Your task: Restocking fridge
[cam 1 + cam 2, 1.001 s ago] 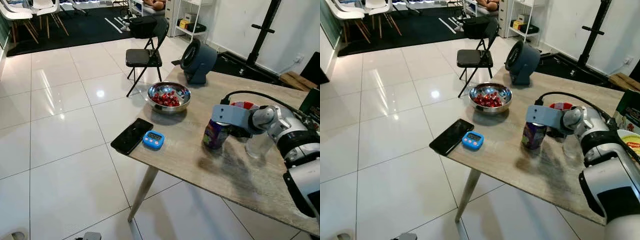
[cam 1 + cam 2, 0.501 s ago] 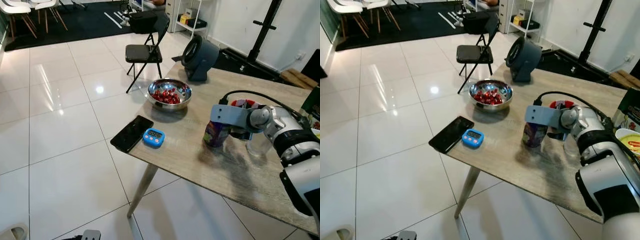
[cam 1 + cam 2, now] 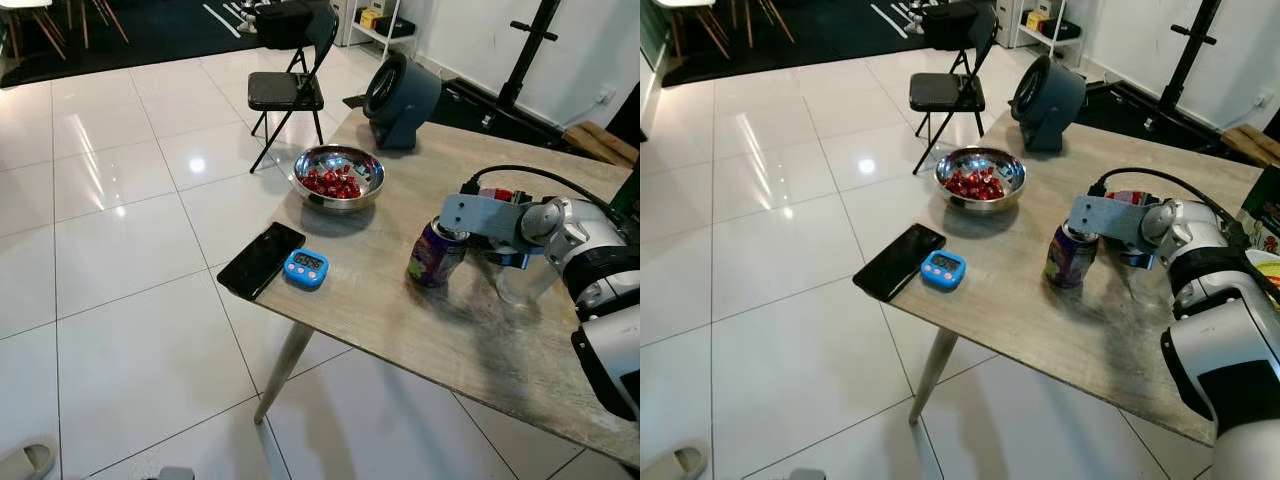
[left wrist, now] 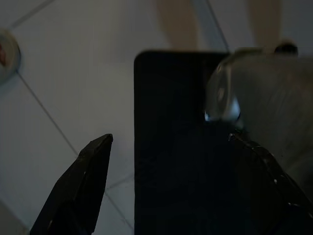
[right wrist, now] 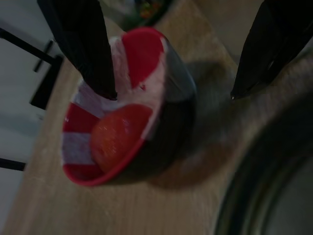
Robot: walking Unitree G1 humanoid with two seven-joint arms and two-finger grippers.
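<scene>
My right gripper (image 5: 171, 54) has drifted past the purple can (image 3: 434, 254) | jaws wide, empty | striped bowl (image 5: 122, 103) between fingertips (image 5: 80, 41).

The right gripper's (image 5: 171, 54) fingers are hidden behind its wrist in the head views. The striped bowl (image 3: 497, 195) is mostly covered by the arm. A sandal (image 3: 673, 465) is cut off at the near left edge. The purple can's (image 3: 435, 254) label is too small to read.

A home living area: white tiled floor (image 3: 120, 260), folding chair (image 3: 285, 90) (black), wooden table (image 3: 400, 310).
</scene>
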